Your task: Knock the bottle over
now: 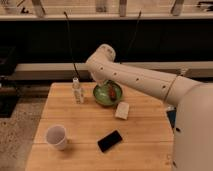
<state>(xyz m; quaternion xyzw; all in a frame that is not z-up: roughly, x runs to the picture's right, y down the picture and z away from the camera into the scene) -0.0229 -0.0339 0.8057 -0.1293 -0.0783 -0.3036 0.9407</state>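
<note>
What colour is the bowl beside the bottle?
Green, seen in the camera view; the tool hangs over the bowl, beside the upright bottle.

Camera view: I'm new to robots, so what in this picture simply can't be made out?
All in the camera view:
- Gripper, which hangs over the green bowl to the right of the bottle: mostly hidden by the arm's own wrist.
- Reddish thing in the bowl: blurred, unidentifiable.
- Bottle's label: too small to read.
- Robot's body: cut off by the right and bottom edges.

No readable text anywhere; bottle (pixel 77 91) label perhaps printed, illegible. Jaws over green bowl (pixel 101 99).
</note>
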